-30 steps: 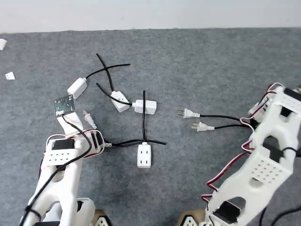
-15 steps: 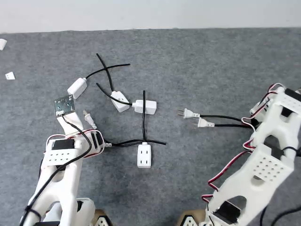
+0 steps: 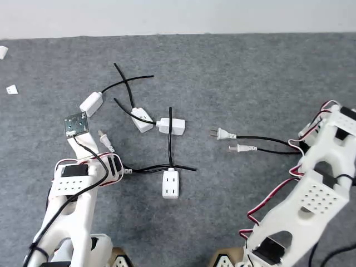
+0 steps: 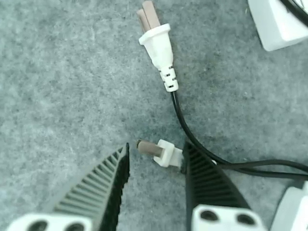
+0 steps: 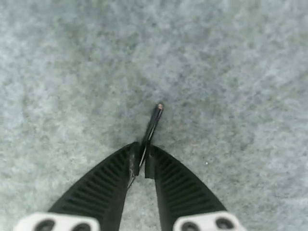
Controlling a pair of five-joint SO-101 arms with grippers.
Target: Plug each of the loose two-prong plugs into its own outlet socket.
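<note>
Several white outlet sockets lie left of centre: one [image 3: 92, 103] at the far left, two [image 3: 142, 119] [image 3: 172, 126] in the middle, one [image 3: 171, 183] nearer the front. My left gripper [image 4: 156, 146] is open low over the carpet, with a small white plug [image 4: 163, 154] lying between its fingers. A second two-prong plug [image 4: 156, 45] lies just beyond, seen from above as plug [image 3: 104, 141]. At the right lie two more plugs [image 3: 222, 133] [image 3: 243, 148]; their black cables run to the right arm [image 3: 311, 167]. My right gripper [image 5: 143, 151] is shut on a black cable [image 5: 153, 120].
Grey carpet [image 3: 233, 78] covers the table, with open room at the centre and back right. Black cables [image 3: 167, 167] cross between the sockets. Two small white scraps [image 3: 11, 89] lie at the far left edge.
The nearer of the two right-hand plugs has slid slightly to the right with its cable pulled straighter, as the right arm drew back. The left arm has not moved.
</note>
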